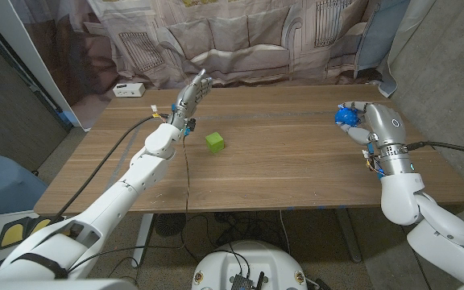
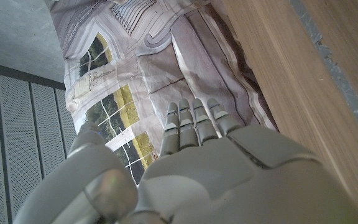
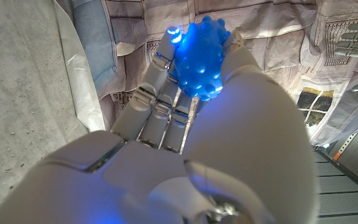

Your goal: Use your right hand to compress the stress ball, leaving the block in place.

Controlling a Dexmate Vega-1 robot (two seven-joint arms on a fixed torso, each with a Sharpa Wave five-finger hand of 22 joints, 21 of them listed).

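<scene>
The right hand [image 1: 366, 125] sits at the right of the frame in the head view, over the worktop [image 1: 280, 169], with its fingers curled round the blue stress ball [image 1: 345, 116], which it holds at the hand's upper-left side. In the right wrist view the right hand [image 3: 185, 137] fills the lower part of the frame, and its fingers [image 3: 160, 93] and thumb close on the knobbly blue stress ball [image 3: 199, 59] at upper centre; the ball glows bright blue between them. Left of centre in the head view the green block [image 1: 214, 142] stands alone on the worktop, well apart from both hands. Just left of and above it, the left hand [image 1: 190, 97] is raised over the worktop with its fingers straight and close together, holding nothing. The left wrist view shows the left hand [image 2: 191, 168] from behind, fingers [image 2: 194, 121] stretched out together. At the far left corner of the worktop lies a white box [image 1: 129, 89], and a printed curtain [image 1: 248, 36] hangs behind
</scene>
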